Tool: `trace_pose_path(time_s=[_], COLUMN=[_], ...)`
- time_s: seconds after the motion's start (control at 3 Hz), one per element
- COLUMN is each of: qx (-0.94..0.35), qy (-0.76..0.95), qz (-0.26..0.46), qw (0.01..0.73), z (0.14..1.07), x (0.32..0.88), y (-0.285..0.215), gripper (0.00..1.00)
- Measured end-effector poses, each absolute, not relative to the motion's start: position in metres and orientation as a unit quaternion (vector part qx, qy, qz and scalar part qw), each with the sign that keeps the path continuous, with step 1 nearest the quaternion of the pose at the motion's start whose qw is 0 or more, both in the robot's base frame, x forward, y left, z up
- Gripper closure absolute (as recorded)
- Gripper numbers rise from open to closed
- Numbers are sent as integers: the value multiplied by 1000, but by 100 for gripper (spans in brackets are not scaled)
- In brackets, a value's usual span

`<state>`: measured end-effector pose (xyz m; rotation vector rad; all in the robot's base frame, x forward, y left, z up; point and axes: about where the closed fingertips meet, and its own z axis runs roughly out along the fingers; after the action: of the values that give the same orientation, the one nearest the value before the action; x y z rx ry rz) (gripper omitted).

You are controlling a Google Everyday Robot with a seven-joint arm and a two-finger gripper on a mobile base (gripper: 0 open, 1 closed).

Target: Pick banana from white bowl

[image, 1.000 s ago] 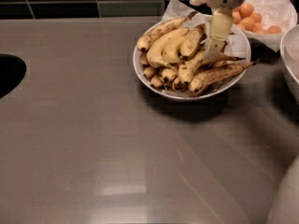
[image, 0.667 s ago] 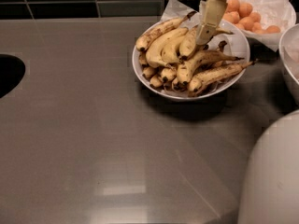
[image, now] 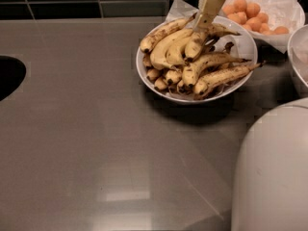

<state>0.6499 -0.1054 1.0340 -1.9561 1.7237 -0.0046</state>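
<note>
The white bowl (image: 244,47) stands at the back right of the grey counter, lined with white paper and heaped with bananas. The banana (image: 166,49), plump and mostly clean yellow, lies at the left of the heap among thinner, brown-speckled ones. My gripper (image: 201,27) comes down from the top edge over the back of the bowl. Its tip is at the upper end of a short yellow banana (image: 194,44), just right of the plump one. I cannot tell if it touches either.
A paper-lined container of small orange fruits (image: 255,13) stands behind the bowl on the right. Another white bowl rim (image: 296,57) shows at the right edge. My white body (image: 274,172) fills the bottom right. A dark round opening (image: 7,76) is at the left edge.
My gripper has moved left and back over the bowl, from its right side to the top of the heap. My white body has grown larger at the bottom right.
</note>
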Motion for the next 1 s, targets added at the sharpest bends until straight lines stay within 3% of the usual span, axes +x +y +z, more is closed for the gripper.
trace_pose_path(time_s=[0.33, 1.0], qx=[-721, -718], qy=[636, 640], qz=[-6, -10], qw=[275, 274], z=[1035, 1040], x=[657, 651], y=[-101, -103], gripper=[0, 0])
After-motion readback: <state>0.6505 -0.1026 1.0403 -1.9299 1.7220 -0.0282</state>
